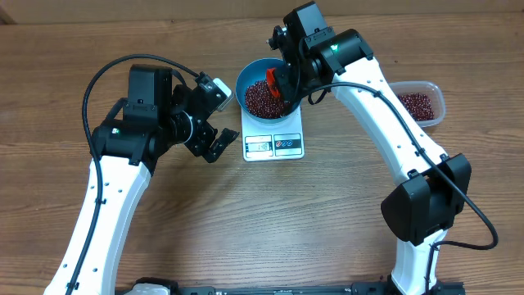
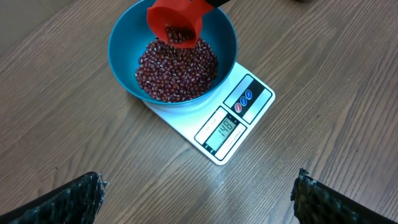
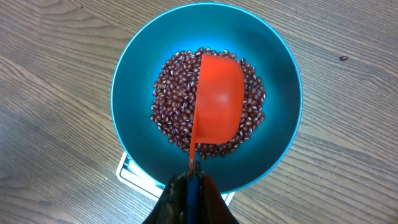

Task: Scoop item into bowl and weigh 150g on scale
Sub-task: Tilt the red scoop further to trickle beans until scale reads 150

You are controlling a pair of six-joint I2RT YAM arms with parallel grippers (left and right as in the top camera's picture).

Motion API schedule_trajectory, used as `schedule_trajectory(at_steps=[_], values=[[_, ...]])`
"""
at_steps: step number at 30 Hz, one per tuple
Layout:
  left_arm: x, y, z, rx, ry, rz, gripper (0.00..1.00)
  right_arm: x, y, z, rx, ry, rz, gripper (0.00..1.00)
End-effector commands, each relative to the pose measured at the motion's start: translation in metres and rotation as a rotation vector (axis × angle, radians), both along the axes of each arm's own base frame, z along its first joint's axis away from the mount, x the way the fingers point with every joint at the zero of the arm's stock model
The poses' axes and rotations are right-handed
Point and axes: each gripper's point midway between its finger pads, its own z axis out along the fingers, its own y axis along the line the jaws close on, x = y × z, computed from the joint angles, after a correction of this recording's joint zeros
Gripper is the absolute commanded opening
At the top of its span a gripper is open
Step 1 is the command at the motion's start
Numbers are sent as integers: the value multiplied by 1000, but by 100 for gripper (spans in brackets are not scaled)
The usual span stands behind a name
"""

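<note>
Pouring step, judged close to its end

Grips thin handle of red scoop (image 3: 219, 106) in right gripper (image 3: 193, 190), jaws pinched fully together on it. Holds scoop tilted over middle of blue bowl (image 3: 134, 68), just above heap of red-brown beans (image 3: 171, 93) in bowl bottom. Shows a few beans inside the scoop cup in left wrist view

Rests left gripper (image 2: 198, 202) off to left of scale, jaws spread wide, nothing between them, touching nothing

Finds bowl seated on white kitchen scale (image 2: 180, 124), overhanging the platform edges. Reads display (image 2: 225, 129) as just short of target, last digit not certain

Notes clear tub (image 1: 438, 94) of bean supply well to right of scale, and one stray bean (image 3: 343, 58) on wooden table (image 3: 50, 124) near bowl

Possible failures from here:
- Overshoot, if rest of scoop gets dumped in one tip; calls for a slow trickle, a few beans at a time
- False reading, if scoop presses on bean heap or touches bowl rim and loads the scale
- Spill over rim, from beans bouncing off the heap or from pouring off centre
- Bowl shoved sideways on platform by a careless scoop withdrawal
- Scoop twisting in the pinch, given the narrow handle
</note>
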Motion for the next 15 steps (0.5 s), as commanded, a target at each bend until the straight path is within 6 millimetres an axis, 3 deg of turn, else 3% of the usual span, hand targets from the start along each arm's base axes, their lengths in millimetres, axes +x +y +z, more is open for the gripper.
schedule_trajectory(at_steps=[1, 15], values=[[4, 0, 7, -1, -24, -7, 99, 3, 2, 35, 40, -79, 9, 4], [4, 0, 7, -2, -24, -7, 99, 6, -3, 35, -11, -116, 53, 4]])
